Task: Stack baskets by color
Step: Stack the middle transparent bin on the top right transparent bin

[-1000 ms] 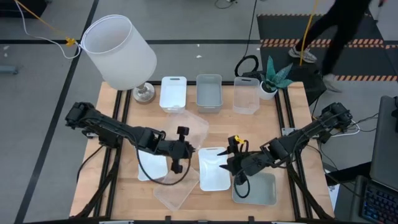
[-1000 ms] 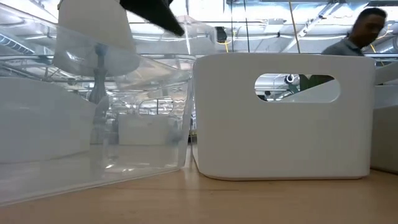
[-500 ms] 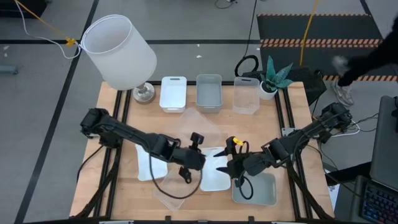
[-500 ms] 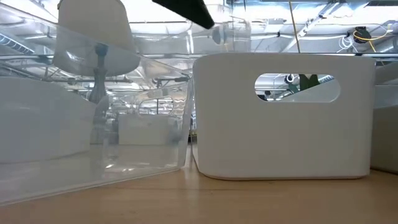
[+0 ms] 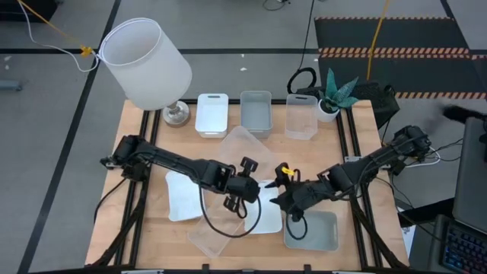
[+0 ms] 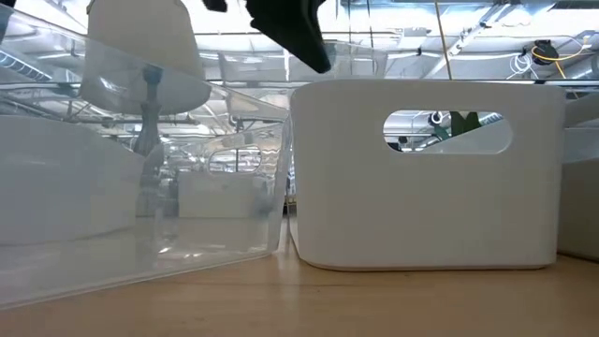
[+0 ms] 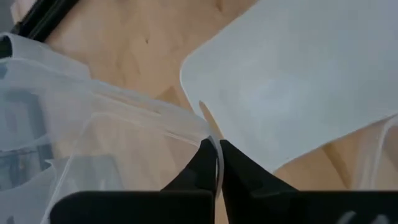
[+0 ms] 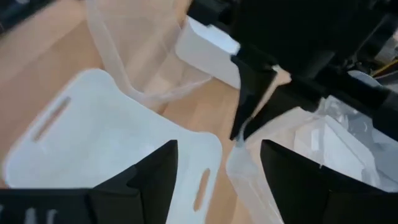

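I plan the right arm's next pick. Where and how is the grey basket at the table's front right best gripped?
Probably on a long wall of the grey basket, one finger inside and one outside, coming straight down: it sits upright, open side up, with its rim exposed.

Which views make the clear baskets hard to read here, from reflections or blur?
Low view: the clear basket mirrors ceiling lights and shows the lamp through its wall. Left wrist view: the left gripper, shut on a clear rim, is sharp; the white basket beyond is soft. Right wrist view: slightly blurred overall. High view: clear edges faint on wood.
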{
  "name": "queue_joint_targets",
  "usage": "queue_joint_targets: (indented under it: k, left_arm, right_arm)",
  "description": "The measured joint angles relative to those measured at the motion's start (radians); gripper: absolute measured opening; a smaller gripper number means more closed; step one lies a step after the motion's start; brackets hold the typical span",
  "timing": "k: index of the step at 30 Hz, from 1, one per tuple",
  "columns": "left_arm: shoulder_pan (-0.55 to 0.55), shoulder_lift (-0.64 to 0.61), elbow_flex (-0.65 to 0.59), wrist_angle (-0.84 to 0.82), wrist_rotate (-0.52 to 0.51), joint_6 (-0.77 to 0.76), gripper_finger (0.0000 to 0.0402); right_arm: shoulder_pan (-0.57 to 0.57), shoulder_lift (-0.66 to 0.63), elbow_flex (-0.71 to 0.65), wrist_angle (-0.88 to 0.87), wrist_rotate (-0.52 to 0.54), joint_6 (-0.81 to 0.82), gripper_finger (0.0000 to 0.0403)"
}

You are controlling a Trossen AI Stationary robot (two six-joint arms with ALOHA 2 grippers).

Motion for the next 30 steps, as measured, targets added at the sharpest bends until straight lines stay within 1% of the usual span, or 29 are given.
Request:
queue_joint_targets:
  k: [1, 8, 11, 19, 21, 26, 30]
  left_arm:
    - [0.001, 0.000, 0.000, -0.006, 0.004, 0.000, 0.0006]
    - [0.003, 0.000, 0.000, -0.011, 0.005, 0.034, 0.0004]
    - [0.001, 0.000, 0.000, -0.011, 0.008, 0.034, 0.0009]
    - [-0.019, 0.000, 0.000, -0.011, 0.008, 0.055, 0.0007]
    - [-0.018, 0.000, 0.000, -0.011, 0.007, 0.066, 0.0011]
    - [-0.017, 0.000, 0.000, -0.009, 0.008, 0.079, 0.0006]
    - [-0.017, 0.000, -0.001, -0.009, 0.006, 0.079, 0.0010]
  right_arm:
    - [-0.014, 0.000, -0.005, 0.007, -0.014, 0.000, 0.0213]
    - [-0.087, 0.000, -0.047, 0.030, -0.016, -0.018, 0.0175]
    - [-0.108, 0.000, -0.064, 0.057, -0.017, -0.022, 0.0161]
    - [-0.157, 0.000, -0.111, 0.067, -0.019, -0.063, 0.0132]
    - [-0.169, 0.000, -0.111, 0.071, -0.046, -0.072, 0.0123]
    - [-0.188, 0.000, -0.111, 0.071, -0.122, -0.078, 0.0080]
    - [-0.188, 0.000, -0.111, 0.062, -0.125, -0.079, 0.0035]
